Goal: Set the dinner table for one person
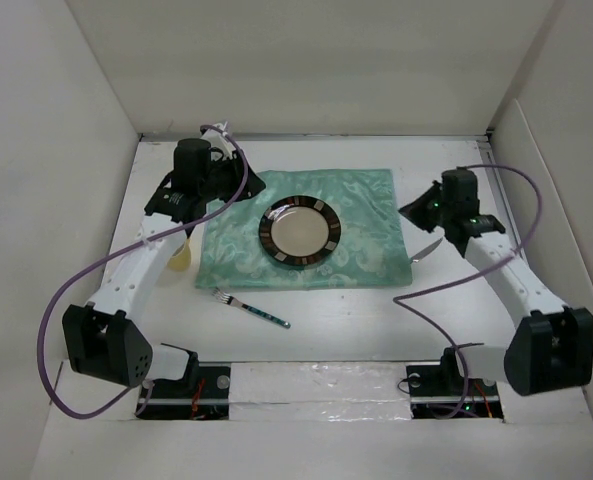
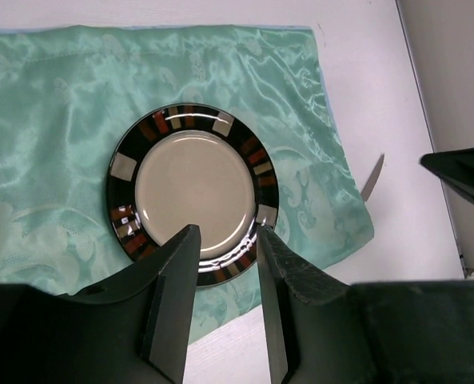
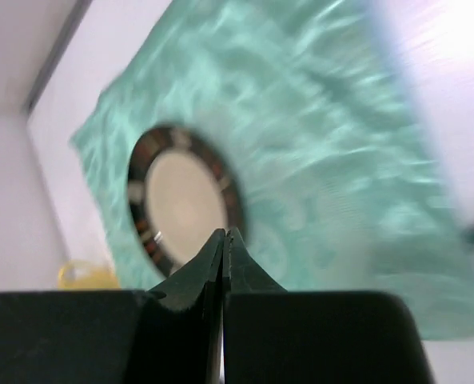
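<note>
Spanning the workspace, the dinner table carries a green placemat at its middle as the base of the setting, with a plate centred on it. A yellow cup stands just off the mat's left edge. A fork lies askew in front, likely not yet set, and a knife lies at the right edge. The left gripper hangs half spread and empty above the plate. The right gripper is pinched together, with nothing between its fingers.

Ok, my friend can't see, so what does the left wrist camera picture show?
A round plate with a cream middle and a dark rim of coloured blocks lies on a shiny mint-green placemat. The left gripper hangs open in front, nothing between its fingers, and a knife tip lies on the white dinner table at right.
</note>
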Robot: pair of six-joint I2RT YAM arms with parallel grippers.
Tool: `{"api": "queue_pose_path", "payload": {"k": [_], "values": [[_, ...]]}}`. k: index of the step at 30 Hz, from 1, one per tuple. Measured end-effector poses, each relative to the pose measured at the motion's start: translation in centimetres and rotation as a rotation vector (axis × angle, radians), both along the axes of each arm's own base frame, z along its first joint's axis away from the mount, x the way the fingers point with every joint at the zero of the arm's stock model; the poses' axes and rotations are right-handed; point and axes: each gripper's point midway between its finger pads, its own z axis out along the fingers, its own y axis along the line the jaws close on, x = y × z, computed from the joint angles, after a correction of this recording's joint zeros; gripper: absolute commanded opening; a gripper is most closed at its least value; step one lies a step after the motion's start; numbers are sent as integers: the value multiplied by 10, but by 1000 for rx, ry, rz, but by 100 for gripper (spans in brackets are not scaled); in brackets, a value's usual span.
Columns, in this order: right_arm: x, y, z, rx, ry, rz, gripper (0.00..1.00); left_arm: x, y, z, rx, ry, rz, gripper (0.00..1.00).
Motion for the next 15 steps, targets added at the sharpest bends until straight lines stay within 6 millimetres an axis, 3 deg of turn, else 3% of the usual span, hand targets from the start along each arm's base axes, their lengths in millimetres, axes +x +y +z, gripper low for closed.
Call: {"api": "queue_pose_path", "payload": {"k": [2, 3, 6, 10, 15], "values": [[-12, -37, -6, -54, 23, -110, 5, -4, 0, -4, 1, 11, -6, 31], [-19, -49, -14, -78, 57, -147, 22, -7, 0, -6, 0, 17, -10, 31], [-43, -66, -55, -151, 210, -181, 43, -11, 0, -12, 1, 34, -18, 32], [-63, -72, -95, -203, 376, -179, 49, -16, -3, -18, -6, 51, -38, 32], [-67, -75, -119, -224, 458, -182, 52, -24, -5, -27, -15, 77, -61, 32]]}}
